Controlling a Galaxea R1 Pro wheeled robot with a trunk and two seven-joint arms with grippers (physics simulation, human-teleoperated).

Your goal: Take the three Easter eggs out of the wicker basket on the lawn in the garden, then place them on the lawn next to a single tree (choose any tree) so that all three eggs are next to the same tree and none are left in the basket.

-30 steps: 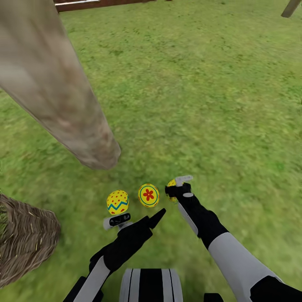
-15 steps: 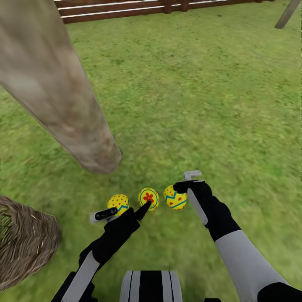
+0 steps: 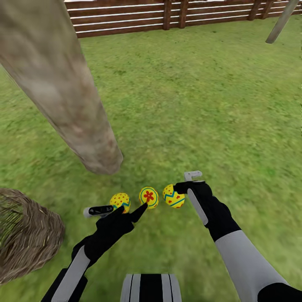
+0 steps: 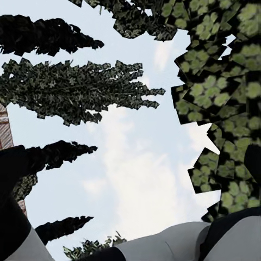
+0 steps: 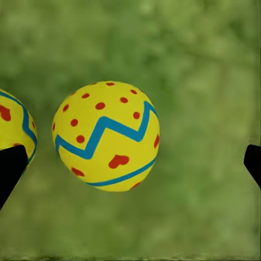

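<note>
Three eggs lie in a row on the lawn [image 3: 201, 96], near the foot of the thick tree trunk [image 3: 63, 92]: the dotted egg [image 3: 120, 201] on the left, the flower egg [image 3: 149, 197] in the middle, and the zigzag egg [image 3: 173, 196] on the right. The basket [image 3: 25, 235] stands apart, at the left edge of the head view. The right claw [image 3: 189, 181] is just beside the zigzag egg [image 5: 107, 136]; its fingers are spread wide and hold nothing. The left claw [image 3: 119, 212] is over the dotted egg, its fingers apart, with nothing between them. A wooden fence [image 3: 167, 14] closes the far side.
</note>
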